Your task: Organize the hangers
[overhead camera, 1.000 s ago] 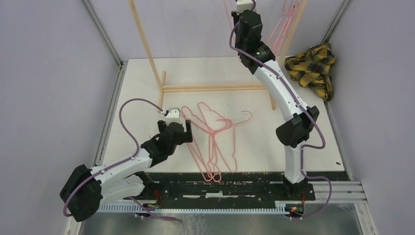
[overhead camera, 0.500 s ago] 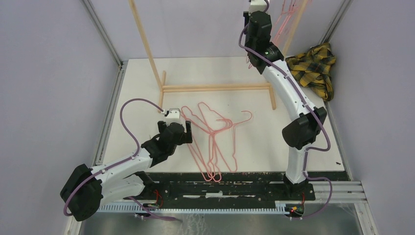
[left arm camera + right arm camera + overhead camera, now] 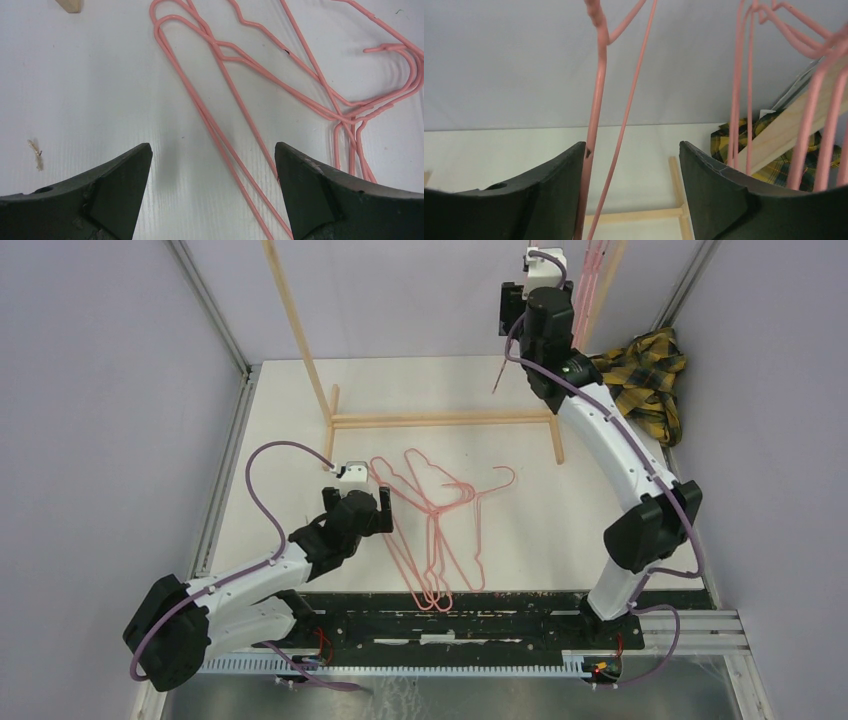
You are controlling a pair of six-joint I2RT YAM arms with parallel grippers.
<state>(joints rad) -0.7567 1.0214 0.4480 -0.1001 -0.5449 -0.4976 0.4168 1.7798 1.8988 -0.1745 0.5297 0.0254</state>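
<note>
Your left gripper point(image 3: 212, 150) hovers low over the white table point(image 3: 90, 90), its black jaws spread wide and holding nothing. A loose heap of thin pink wire clothes hangers point(image 3: 350, 119) lies flat on the table ahead of the jaws. Two of its long wires run diagonally through the gap towards the jaw on the view's right. The end of a light wooden rack foot point(image 3: 70, 5) sits beyond the other jaw, cut off by the frame edge.

Your right gripper point(image 3: 633, 145) is raised high, its jaws also parted and gripping nothing. A single pink wire hanger point(image 3: 596, 100) hangs down through the gap. Its thicker wire is close against the jaw on the view's left; whether they touch is unclear, and its top is out of view. Past the other jaw, more pink hangers point(image 3: 744, 100) hang in front of a slanting wooden post point(image 3: 784, 130), with a yellow-and-black plaid cloth point(image 3: 776, 172) behind.
</note>
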